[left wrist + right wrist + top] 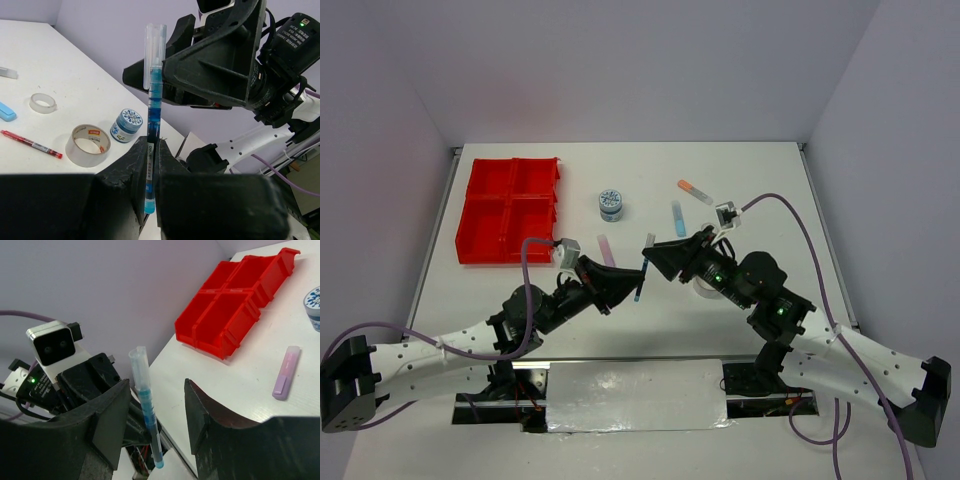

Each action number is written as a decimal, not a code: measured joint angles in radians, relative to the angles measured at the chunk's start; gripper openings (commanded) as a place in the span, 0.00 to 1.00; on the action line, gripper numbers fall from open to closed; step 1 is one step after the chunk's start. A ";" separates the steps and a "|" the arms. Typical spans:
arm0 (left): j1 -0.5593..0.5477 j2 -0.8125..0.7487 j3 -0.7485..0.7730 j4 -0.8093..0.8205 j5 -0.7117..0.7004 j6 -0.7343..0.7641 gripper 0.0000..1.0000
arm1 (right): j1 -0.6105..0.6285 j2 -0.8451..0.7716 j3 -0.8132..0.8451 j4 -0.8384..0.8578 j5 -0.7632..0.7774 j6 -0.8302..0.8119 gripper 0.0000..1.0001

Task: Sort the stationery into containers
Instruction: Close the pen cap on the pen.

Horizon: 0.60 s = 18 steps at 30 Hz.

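Blue ink shows through the clear barrel of the blue pen (154,90), which the left tool (152,145) clamps near its lower end, both fingers pressed tight against the barrel. The pen stands out of that grip with its clear cap on the far end, held in the air above the front middle of the bench (770,180).

The right tool (156,390) faces the left one at close range. Its jaws stand apart, one finger on each side of the pen's capped end, with a visible gap on both sides, so it grips nothing.

On the bench beyond the left tool a purple marker (606,249) lies flat, and farther back stands a round blue-lidded tub (611,204). The red tray (490,252) sits at the far left of the bench, well apart from the pen, its four square compartments showing nothing inside. To the right of the tub lie a light-blue marker (678,218) and, behind it, an orange-capped marker (696,191).

The left wrist view also shows a wide tape roll (88,145), a smaller clear tape roll (42,103) and a red pen (31,144) lying on the bench.
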 measured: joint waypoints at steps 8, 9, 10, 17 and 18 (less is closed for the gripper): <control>0.000 0.000 0.002 -0.006 -0.023 0.001 0.00 | 0.006 0.032 0.012 -0.023 -0.044 -0.018 0.50; 0.000 0.000 0.005 -0.009 -0.025 0.001 0.00 | 0.007 0.039 0.013 -0.023 -0.053 -0.020 0.49; 0.000 0.000 0.007 -0.010 -0.026 0.001 0.00 | 0.008 0.043 0.013 -0.024 -0.060 -0.021 0.48; 0.000 0.000 0.018 -0.025 -0.037 0.016 0.00 | 0.019 0.060 0.013 -0.021 -0.089 -0.032 0.26; 0.000 0.000 0.019 -0.033 -0.039 0.017 0.00 | 0.021 0.062 0.013 -0.020 -0.090 -0.032 0.25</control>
